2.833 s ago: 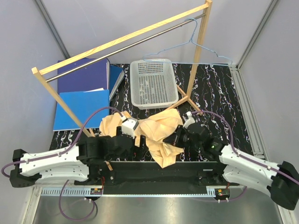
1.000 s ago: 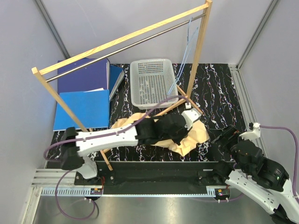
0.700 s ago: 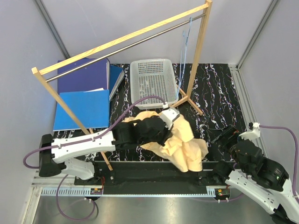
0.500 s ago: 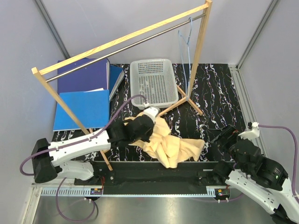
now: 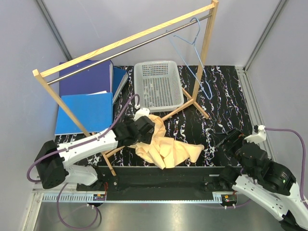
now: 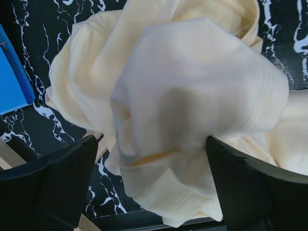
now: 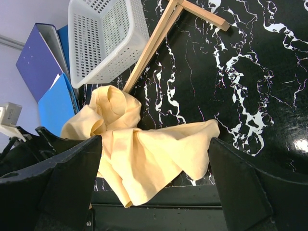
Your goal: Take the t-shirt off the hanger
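R gripper (image 5: 227,142) parked by front-R corner, jaws wide, nothing btwn them. Bare marble tabletop (image 5: 211,122) lies btwn it and the t-shirt (image 5: 168,151). T-shirt sits crumpled near the front edge, off the hanger, draped over the wooden rack's (image 5: 115,43) foot. L gripper (image 5: 147,130) at its L end, jaws wide, cloth bunched btwn the fingers, not pinched. White basket (image 5: 158,85) and blue folders (image 5: 82,110) further back. Hanger (image 5: 195,43) hangs bare on the rack's rod, far R. Vs half a sec ago: L arm drawn back leftward, hanger swung from edge-on to broadside. Cloth under L gripper hidden from above.
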You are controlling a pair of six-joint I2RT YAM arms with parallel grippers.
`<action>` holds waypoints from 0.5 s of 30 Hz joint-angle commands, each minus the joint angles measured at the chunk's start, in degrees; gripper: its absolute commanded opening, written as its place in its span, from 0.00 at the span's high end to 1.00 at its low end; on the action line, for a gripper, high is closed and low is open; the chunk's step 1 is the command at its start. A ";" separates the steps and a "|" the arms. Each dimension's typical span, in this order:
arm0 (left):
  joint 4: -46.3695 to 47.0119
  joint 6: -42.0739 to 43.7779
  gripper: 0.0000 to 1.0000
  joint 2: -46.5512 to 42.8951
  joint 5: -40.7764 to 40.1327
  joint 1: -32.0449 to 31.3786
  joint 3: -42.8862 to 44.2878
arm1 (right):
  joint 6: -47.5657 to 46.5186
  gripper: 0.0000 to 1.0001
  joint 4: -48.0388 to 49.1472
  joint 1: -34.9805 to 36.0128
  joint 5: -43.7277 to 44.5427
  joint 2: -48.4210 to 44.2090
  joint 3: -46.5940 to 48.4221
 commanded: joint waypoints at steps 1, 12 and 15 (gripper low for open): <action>-0.46 -1.28 0.01 1.01 -3.42 1.99 0.23 | -0.06 0.02 1.45 0.27 0.37 1.48 0.06; 11.21 3.28 0.01 4.79 13.00 12.01 -3.02 | -0.85 0.02 2.77 0.18 -0.60 2.19 -0.65; 13.77 2.76 0.01 7.60 16.97 14.83 -4.69 | -1.46 0.02 3.03 0.18 -0.42 2.10 -0.56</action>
